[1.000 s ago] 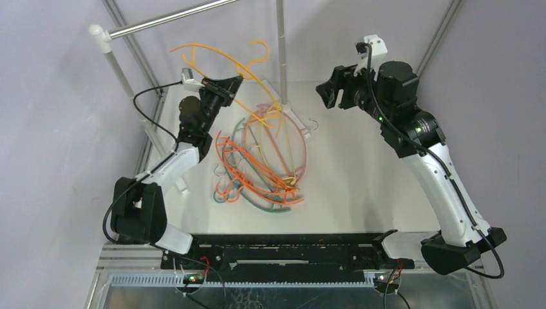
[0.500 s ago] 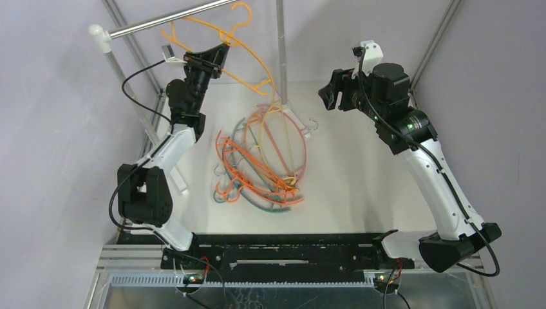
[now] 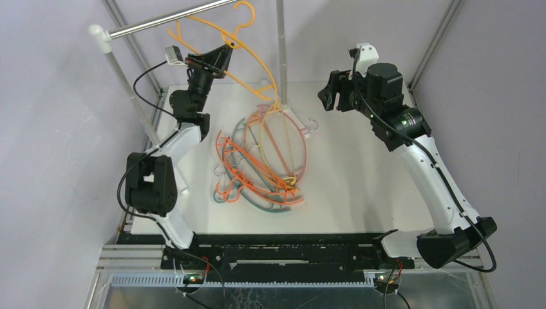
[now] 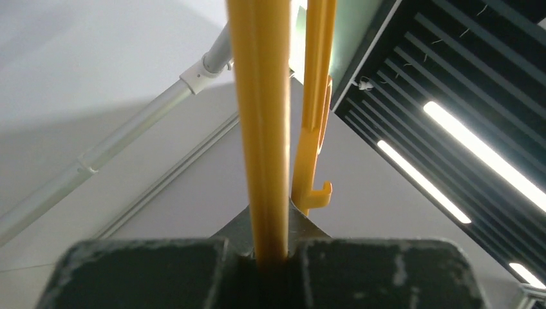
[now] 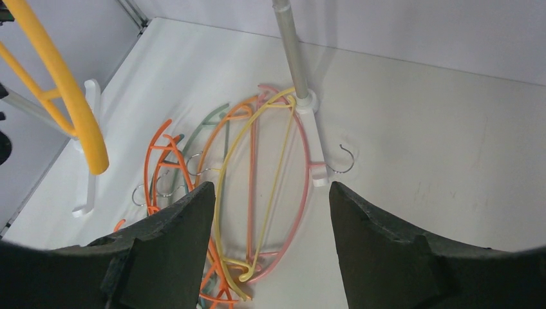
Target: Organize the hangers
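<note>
Left gripper (image 3: 224, 53) tight on an orange hanger (image 4: 257, 129) — hook (image 3: 243, 8) by the rail (image 3: 167, 19), contact unclear; right gripper (image 5: 270, 193) agape, empty.

A white table (image 3: 360, 180) filled the middle of the room, its top plain and matte with a few faint scuffs. Pale lavender-grey walls (image 3: 51, 129) closed it in on the left, right and back. A silver rail (image 3: 169, 18) ran across the far left corner, joined by a white elbow (image 3: 96, 31) to a post (image 3: 132, 96) slanting down to the table. A second silver pole (image 3: 281, 51) stood upright in a white foot (image 5: 308, 103) at the back of the table. A slim metal strut (image 3: 438, 35) leaned in the far right corner. Overhead, a ceiling of dark slats (image 4: 451, 77) carried bright strip lights (image 4: 483, 174).
</note>
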`<state>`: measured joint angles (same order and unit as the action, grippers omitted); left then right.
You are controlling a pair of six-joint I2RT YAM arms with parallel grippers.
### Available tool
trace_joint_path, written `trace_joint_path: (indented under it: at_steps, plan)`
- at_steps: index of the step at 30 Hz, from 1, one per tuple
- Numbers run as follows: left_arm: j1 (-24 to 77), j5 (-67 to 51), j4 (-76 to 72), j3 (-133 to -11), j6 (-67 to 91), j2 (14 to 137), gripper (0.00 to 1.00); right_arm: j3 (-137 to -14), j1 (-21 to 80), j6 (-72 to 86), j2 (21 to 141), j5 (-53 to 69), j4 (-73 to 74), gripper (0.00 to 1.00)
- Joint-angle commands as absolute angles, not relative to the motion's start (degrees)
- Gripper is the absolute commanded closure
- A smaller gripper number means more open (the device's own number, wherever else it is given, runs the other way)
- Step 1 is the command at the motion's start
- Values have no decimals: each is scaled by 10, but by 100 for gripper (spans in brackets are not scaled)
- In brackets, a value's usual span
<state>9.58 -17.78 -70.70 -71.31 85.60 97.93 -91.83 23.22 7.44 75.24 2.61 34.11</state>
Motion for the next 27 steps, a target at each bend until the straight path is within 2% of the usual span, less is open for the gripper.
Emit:
trace_joint_path:
  at_steps: [1, 15, 23, 27]
  plan:
    - [94, -175, -794, -781, 916, 1017, 100, -921, 229, 83, 749, 26, 318, 27]
    - [91, -106, -785, -822, 946, 1067, 100, -922, 227, 79, 752, 22, 330, 27]
    - [89, -44, -702, -810, 957, 1074, 100, -934, 226, 75, 765, 25, 341, 27]
    - [89, -39, -671, -844, 966, 1098, 100, -937, 223, 73, 772, 27, 344, 27]
